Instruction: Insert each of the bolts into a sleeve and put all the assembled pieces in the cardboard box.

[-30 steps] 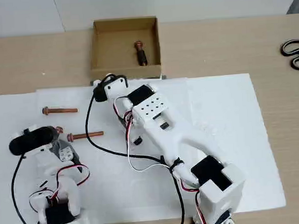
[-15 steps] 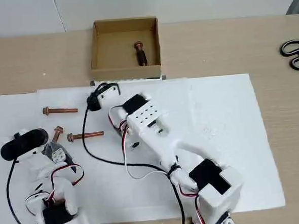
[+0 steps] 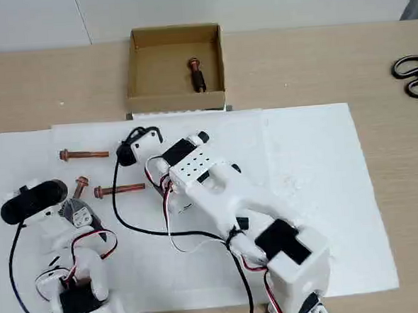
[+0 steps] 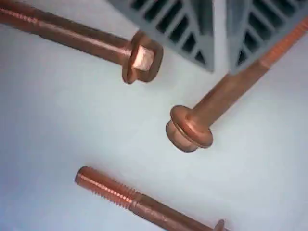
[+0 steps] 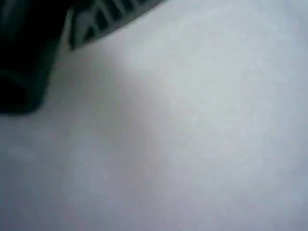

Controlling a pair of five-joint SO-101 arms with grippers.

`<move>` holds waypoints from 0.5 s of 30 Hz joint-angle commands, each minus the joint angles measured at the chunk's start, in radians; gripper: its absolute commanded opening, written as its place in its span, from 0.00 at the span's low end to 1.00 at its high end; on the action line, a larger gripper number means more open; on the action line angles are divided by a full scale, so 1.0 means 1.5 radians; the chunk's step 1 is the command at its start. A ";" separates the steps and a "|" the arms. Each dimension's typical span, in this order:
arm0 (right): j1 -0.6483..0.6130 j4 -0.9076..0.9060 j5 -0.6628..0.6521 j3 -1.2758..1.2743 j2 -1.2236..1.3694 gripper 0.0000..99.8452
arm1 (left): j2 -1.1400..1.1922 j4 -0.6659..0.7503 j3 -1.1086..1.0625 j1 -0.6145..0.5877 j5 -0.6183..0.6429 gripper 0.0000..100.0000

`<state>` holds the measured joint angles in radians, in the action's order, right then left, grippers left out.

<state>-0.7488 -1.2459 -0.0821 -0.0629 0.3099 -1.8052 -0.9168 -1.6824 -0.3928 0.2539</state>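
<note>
Three copper bolts lie on the white paper [image 3: 315,150]: one far left [image 3: 85,154], one nearer the middle [image 3: 119,189], and one [image 3: 79,186] whose shaft runs under my left gripper [image 3: 74,209]. In the left wrist view that bolt [image 4: 192,127] lies along the outer edge of one grey finger [image 4: 250,38]. The jaws stand almost together, with only paper in the thin gap. The cardboard box [image 3: 136,69] holds one bolt in a dark sleeve [image 3: 196,73]. My right arm [image 3: 196,171] lies low over the paper beside the bolts, its gripper hidden beneath it. A dark blurred shape [image 5: 24,57] sits close to the right wrist camera.
Black-handled scissors [image 3: 413,75] lie on the wooden table at the far right. The right arm's black cable [image 3: 139,232] loops across the paper between the two arms. The right half of the paper is bare.
The right arm has swung left and drawn back from the box toward the loose bolts. The left arm shifted slightly left, then held still.
</note>
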 commanded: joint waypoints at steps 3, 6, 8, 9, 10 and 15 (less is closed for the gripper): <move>0.001 0.031 -0.007 0.006 0.025 0.19 | -0.007 0.005 0.023 -0.001 0.000 0.01; 0.001 0.035 -0.007 0.006 0.030 0.19 | -0.007 0.005 0.022 -0.001 0.000 0.01; 0.001 0.035 -0.007 0.006 0.030 0.18 | -0.007 0.004 0.022 -0.001 0.000 0.01; 0.001 0.035 -0.007 0.006 0.029 0.17 | -0.007 0.001 0.022 -0.001 0.000 0.01; 0.001 0.034 -0.007 0.006 0.027 0.15 | -0.007 -0.004 0.021 0.000 0.000 0.01; 0.001 0.030 -0.002 0.007 0.025 0.04 | -0.007 -0.032 0.019 0.000 0.000 0.01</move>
<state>-0.7380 -1.2275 -0.0836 -0.0537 0.3422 -1.8052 -0.9444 -1.6809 -0.3928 0.2539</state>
